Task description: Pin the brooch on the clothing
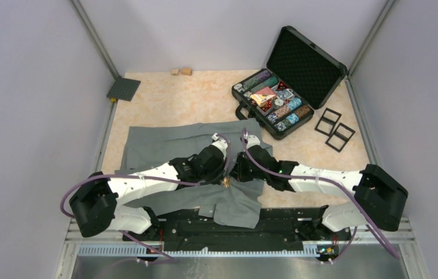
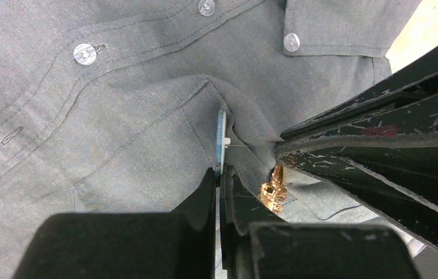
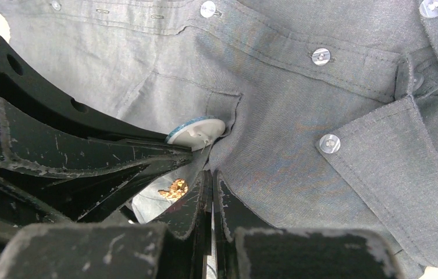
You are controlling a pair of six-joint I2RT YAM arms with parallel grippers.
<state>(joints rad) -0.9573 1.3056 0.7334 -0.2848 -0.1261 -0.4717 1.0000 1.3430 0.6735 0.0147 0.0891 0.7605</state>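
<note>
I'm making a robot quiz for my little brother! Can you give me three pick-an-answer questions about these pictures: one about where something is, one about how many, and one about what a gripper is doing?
1. Where is the open case of chips?
A) at the far right of the table, beyond the shirt
B) under the shirt
C) between the arm bases

2. How many black square frames lie beside the case?
A) one
B) two
C) four

3. What is the left gripper doing?
A) hanging wide open
B) shut on a round blue-edged disc
C) holding a wooden block

Answers:
1. A, since the top view shows it past the shirt's far right corner.
2. B, since two frames lie side by side.
3. B, since both wrist views show the disc pinched between its closed fingers.
</note>
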